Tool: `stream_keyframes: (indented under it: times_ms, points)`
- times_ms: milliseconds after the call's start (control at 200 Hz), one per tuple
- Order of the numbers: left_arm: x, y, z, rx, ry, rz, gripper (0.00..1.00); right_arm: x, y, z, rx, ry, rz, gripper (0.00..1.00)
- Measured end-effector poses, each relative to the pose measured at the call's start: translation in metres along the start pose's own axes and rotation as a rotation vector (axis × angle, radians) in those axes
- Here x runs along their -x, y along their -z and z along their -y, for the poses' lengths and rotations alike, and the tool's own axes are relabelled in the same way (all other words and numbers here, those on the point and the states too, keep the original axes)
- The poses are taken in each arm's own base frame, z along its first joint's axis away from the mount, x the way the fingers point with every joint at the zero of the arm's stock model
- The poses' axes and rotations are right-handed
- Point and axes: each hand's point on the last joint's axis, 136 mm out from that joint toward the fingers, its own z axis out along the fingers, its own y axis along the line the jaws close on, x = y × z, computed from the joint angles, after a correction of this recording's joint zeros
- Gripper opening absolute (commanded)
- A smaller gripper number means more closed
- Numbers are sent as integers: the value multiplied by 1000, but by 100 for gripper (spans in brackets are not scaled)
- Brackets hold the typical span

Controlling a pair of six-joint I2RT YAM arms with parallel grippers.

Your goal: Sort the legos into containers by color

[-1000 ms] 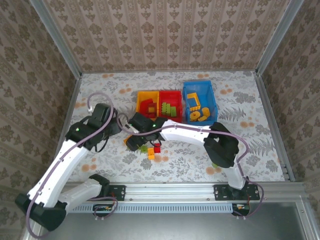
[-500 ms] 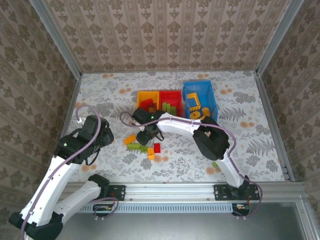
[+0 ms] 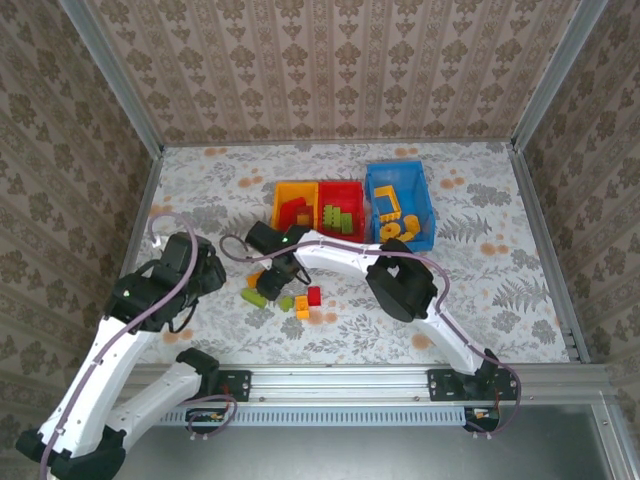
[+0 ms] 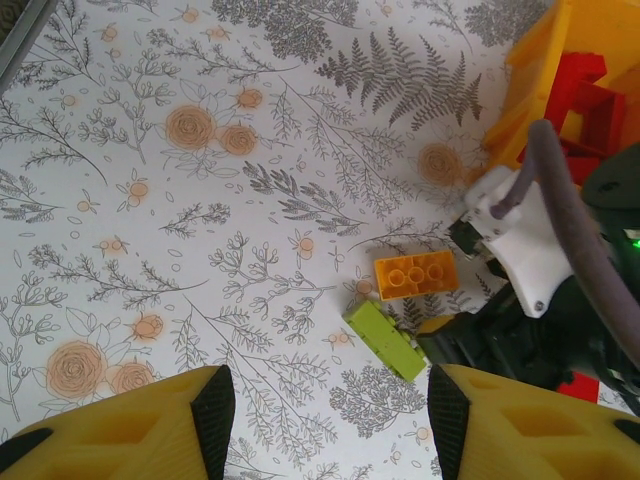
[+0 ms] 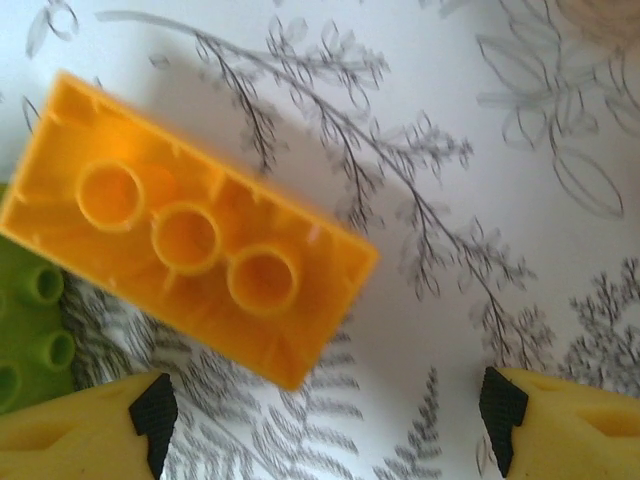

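Yellow-orange, red and blue bins stand in a row on the flowery surface [image 3: 500,290], seen from above. The yellow-orange bin [image 3: 296,185] has red bricks in it. The red bin [image 3: 340,185] has green ones, and the blue bin [image 3: 395,167] has yellow ones. Loose legos lie at 6 o'clock from the bins: an orange brick [image 3: 258,279], a green brick [image 3: 253,297], a red brick [image 3: 314,295] and a few more. The right gripper [image 3: 283,272] is low over them. The left gripper [image 3: 207,272] is at 9 o'clock from the heap, not touching it.

The left wrist camera shows the left gripper [image 4: 330,420] with its jaws partly open and nothing between them. The orange brick [image 4: 415,275] and green brick [image 4: 383,340] lie at 1 o'clock from it, close together.

The right wrist camera shows the right gripper [image 5: 327,410] with its jaws wide open, holding nothing. The orange brick [image 5: 185,240] lies hollow side up at 11 o'clock. The green brick [image 5: 30,340] is just beside it, at 9 o'clock.
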Motion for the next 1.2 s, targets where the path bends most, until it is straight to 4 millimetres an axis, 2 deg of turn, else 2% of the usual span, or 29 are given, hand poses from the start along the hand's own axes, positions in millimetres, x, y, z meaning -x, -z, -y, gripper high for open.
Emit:
stream_keyframes:
  times_ms: [210,285,375,460,625,740,845,935,1010,1110,1200]
  points:
    - [1,5,-2,-10,5,11,56,24,-9,-1,-6,-20,30,84]
    - [1,5,-2,-9,5,9,57,29,-9,0,-10,-33,28,81]
    - [1,5,-2,-10,5,10,57,39,-13,1,-16,-57,43,73]
    - [1,5,-2,-10,5,9,57,40,-12,2,-21,-67,37,61]
    - [0,6,0,-24,8,7,57,36,-13,2,-21,-82,23,32]
    - [-1,8,4,-55,14,5,57,35,-9,1,-11,-96,34,26]
    - [-4,7,10,-97,17,0,57,21,-4,1,-9,-100,17,24]
    - [-7,1,19,-134,12,-17,57,5,10,3,-7,-109,5,23]
    - [-10,-5,28,-165,6,-39,57,-8,30,5,-5,-118,8,23]
    - [-12,-14,49,-228,-10,-67,57,-20,74,15,-10,-150,54,23]
    - [-13,-23,78,-298,-48,-90,57,-30,119,34,-19,-212,123,23]
